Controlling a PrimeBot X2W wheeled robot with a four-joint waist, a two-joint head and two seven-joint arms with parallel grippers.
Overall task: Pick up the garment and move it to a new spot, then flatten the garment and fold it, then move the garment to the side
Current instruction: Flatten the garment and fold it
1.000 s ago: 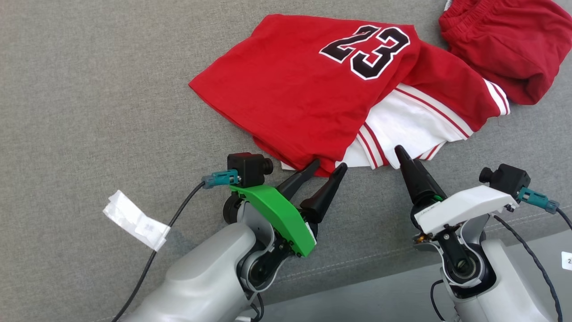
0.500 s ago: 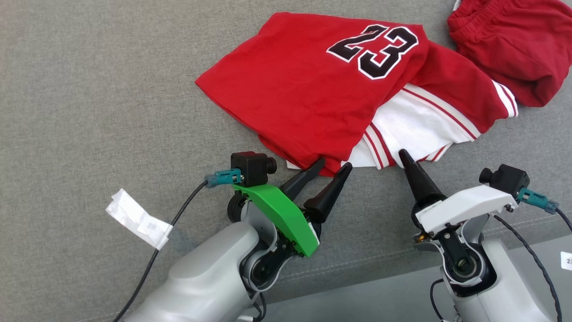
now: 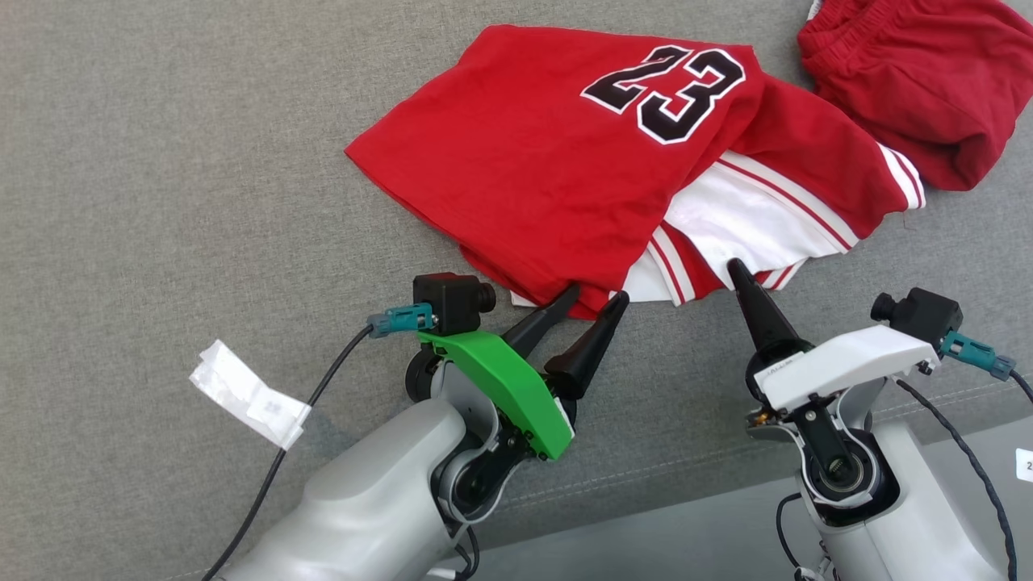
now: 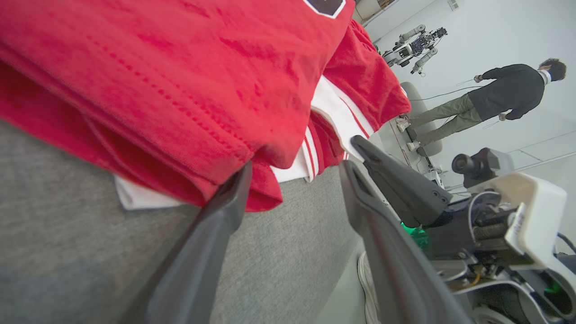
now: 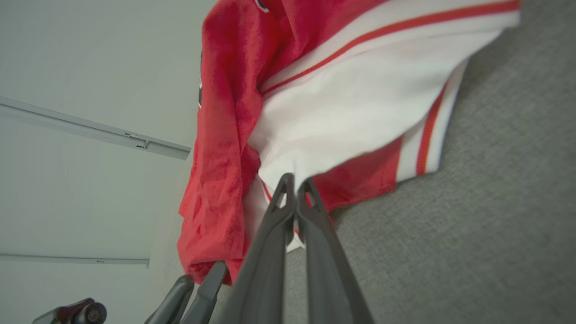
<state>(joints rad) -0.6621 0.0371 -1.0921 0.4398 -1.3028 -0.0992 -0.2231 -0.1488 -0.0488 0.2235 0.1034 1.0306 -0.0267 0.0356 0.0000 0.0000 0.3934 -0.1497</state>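
The garment (image 3: 557,169) is a red jersey with a black "23" and a white, red-striped part, lying crumpled on the grey cloth surface. My left gripper (image 3: 597,294) stands open at its near red hem. In the left wrist view the left finger touches the hem (image 4: 265,198) and the gripper (image 4: 297,165) has nothing clamped. My right gripper (image 3: 734,266) is shut on the white striped edge (image 3: 750,234). The right wrist view shows its closed gripper (image 5: 295,180) pinching that white fabric (image 5: 342,117), which rises slightly off the surface.
A second red garment (image 3: 912,81) lies bunched at the far right, touching the jersey's sleeve. A white paper tag (image 3: 246,395) hangs on the left arm's cable. The surface's front seam (image 3: 662,468) runs near my arms. A person (image 4: 495,99) and another robot (image 4: 414,42) stand far off.
The right gripper went from open to shut, its tip advancing onto the white striped edge. The left gripper stayed open at the red hem. The head camera shifted slightly.
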